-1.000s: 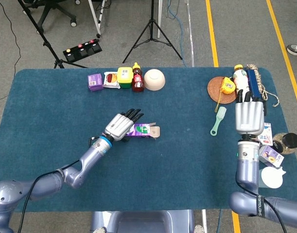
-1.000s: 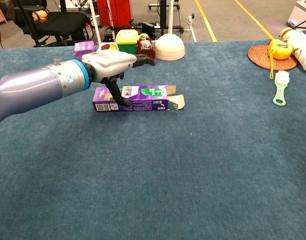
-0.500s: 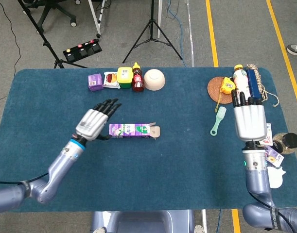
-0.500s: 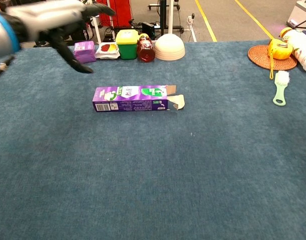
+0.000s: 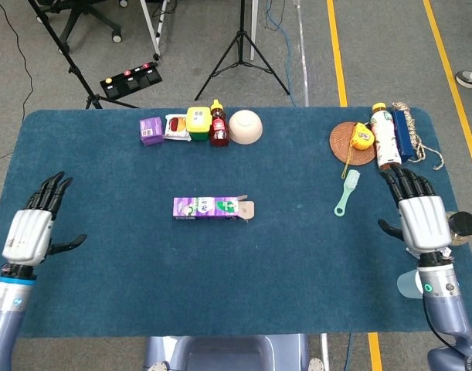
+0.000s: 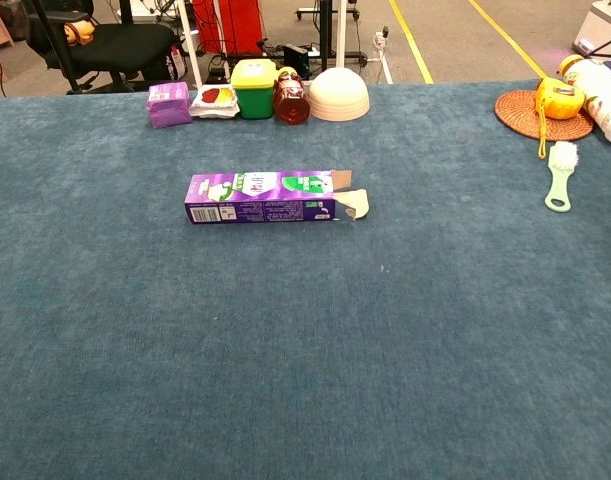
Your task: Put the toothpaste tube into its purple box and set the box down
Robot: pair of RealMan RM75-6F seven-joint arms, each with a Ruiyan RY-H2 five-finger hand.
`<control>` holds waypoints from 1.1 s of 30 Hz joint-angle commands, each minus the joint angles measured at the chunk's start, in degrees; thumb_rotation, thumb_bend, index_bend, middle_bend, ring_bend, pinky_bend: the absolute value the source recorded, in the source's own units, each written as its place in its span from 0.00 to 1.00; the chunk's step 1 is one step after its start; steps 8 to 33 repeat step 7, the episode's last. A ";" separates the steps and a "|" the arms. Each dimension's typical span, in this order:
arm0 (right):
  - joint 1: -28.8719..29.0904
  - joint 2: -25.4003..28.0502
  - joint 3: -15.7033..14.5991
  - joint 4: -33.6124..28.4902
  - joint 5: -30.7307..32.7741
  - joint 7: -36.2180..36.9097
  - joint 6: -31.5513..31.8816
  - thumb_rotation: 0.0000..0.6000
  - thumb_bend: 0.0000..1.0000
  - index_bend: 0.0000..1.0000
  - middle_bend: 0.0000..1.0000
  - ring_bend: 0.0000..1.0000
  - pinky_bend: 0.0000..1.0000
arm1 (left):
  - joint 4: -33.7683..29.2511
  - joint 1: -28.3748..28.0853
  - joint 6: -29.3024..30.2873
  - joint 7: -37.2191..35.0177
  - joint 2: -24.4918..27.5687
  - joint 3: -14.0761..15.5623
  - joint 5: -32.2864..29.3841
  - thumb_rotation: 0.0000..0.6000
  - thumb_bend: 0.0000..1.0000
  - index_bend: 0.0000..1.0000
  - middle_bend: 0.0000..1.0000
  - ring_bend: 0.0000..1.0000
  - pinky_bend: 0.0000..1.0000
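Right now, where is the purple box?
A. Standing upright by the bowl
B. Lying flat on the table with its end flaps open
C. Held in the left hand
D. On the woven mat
B: the purple box lies flat on the table, end flaps open, and neither hand touches it.

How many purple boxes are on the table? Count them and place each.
2. The long purple box lies flat mid-table, its end flap open. A small purple box sits at the far edge, left end of the row beside the yellow container.
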 commanded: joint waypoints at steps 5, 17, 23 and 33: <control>-5.27 -3.35 -0.73 9.03 -2.64 6.27 -0.12 1.00 0.00 0.12 0.05 0.09 0.14 | 10.34 6.04 2.77 -10.71 -0.24 2.27 1.82 1.00 0.12 0.00 0.00 0.00 0.15; -5.77 -3.60 -0.29 9.57 -2.89 6.57 -0.20 1.00 0.00 0.12 0.05 0.09 0.14 | 11.45 6.42 2.61 -11.65 -0.33 1.85 1.92 1.00 0.12 0.00 0.00 0.00 0.15; -5.77 -3.60 -0.29 9.57 -2.89 6.57 -0.20 1.00 0.00 0.12 0.05 0.09 0.14 | 11.45 6.42 2.61 -11.65 -0.33 1.85 1.92 1.00 0.12 0.00 0.00 0.00 0.15; -5.77 -3.60 -0.29 9.57 -2.89 6.57 -0.20 1.00 0.00 0.12 0.05 0.09 0.14 | 11.45 6.42 2.61 -11.65 -0.33 1.85 1.92 1.00 0.12 0.00 0.00 0.00 0.15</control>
